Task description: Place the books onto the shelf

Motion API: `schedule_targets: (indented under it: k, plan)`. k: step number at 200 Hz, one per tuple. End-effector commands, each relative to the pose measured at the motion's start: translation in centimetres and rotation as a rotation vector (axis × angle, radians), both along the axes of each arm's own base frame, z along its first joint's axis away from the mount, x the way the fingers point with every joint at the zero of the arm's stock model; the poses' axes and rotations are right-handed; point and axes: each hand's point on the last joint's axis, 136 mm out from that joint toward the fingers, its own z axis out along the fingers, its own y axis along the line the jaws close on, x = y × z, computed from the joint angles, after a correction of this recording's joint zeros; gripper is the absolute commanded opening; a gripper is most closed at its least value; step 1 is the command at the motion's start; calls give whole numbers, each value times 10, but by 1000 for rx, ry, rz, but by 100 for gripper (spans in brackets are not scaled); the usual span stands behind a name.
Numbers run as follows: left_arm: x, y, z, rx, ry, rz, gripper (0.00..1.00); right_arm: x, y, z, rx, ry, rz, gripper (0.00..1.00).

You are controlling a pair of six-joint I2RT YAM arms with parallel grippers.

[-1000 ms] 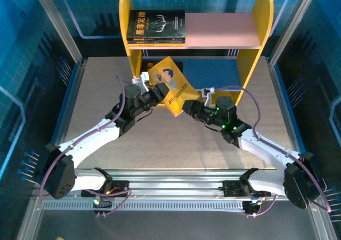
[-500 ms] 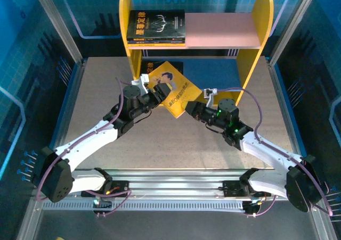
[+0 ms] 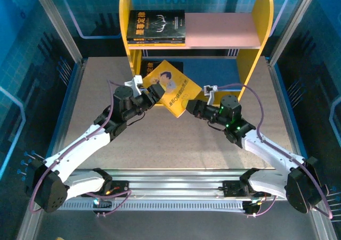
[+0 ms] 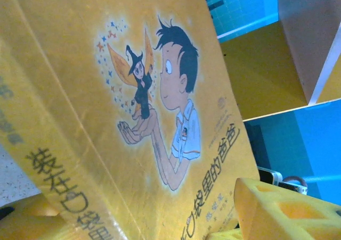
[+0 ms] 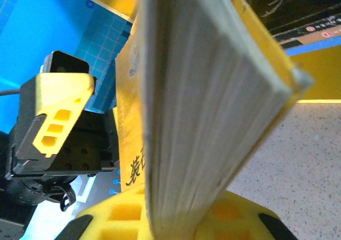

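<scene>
The two-tier shelf with yellow side panels (image 3: 261, 16) already carries a stack of black paperbacks (image 3: 156, 26) up top and a dark paperback (image 3: 176, 66) below. The yellow cartoon-cover paperback (image 3: 173, 88) hangs just before it, unshelved, pinched by the right gripper (image 3: 193, 108). The left gripper (image 3: 149, 91) has its jaws parted at the book's edge.

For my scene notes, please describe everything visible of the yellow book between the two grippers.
The yellow book is a thin paperback with a cartoon boy cupping a small winged witch and black Chinese lettering; its page edges look pale. It hangs tilted above the table, before the shelf. The right gripper clamps its lower corner; the left gripper stands open beside its opposite edge.
</scene>
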Motion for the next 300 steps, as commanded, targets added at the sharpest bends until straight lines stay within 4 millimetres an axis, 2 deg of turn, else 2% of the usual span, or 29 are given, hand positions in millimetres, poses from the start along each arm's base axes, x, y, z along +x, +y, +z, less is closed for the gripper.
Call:
schedule_targets:
  k: [1, 26, 44, 49, 71, 95, 109, 150, 191, 246, 300]
  plan:
    - [0, -1, 1, -16, -8, -44, 60, -7, 10, 33, 8, -113, 102, 5]
    - [2, -7, 0, -1, -6, -83, 51, -11, 13, 35, -26, -119, 143, 5]
    - [3, -9, -1, 2, -1, -96, 34, -12, 12, 38, -35, -130, 143, 6]
    - [3, -9, 0, 2, -5, -96, 30, -12, 11, 33, -47, -108, 139, 6]
    - [2, -6, 2, 8, -15, -82, 19, -10, 7, 30, -53, -96, 116, 8]
    - [1, -2, 2, 2, -26, -60, 5, -8, 5, 26, -44, -76, 96, 13]
    - [2, 1, 3, -14, -37, -44, 0, -7, 4, 21, -34, -48, 82, 20]
    - [0, 9, 8, -37, -73, 1, 0, -1, 2, 16, 26, -20, 35, 35]
    - [2, 18, 16, -53, -118, 52, 0, 0, 1, 7, 37, 22, 1, 44]
    - [5, 16, 24, -79, -158, 76, 0, 0, 5, -5, 36, 60, -26, 67]
    - [10, 10, 28, -119, -196, 87, 0, -4, 25, -9, 59, 85, 0, 69]
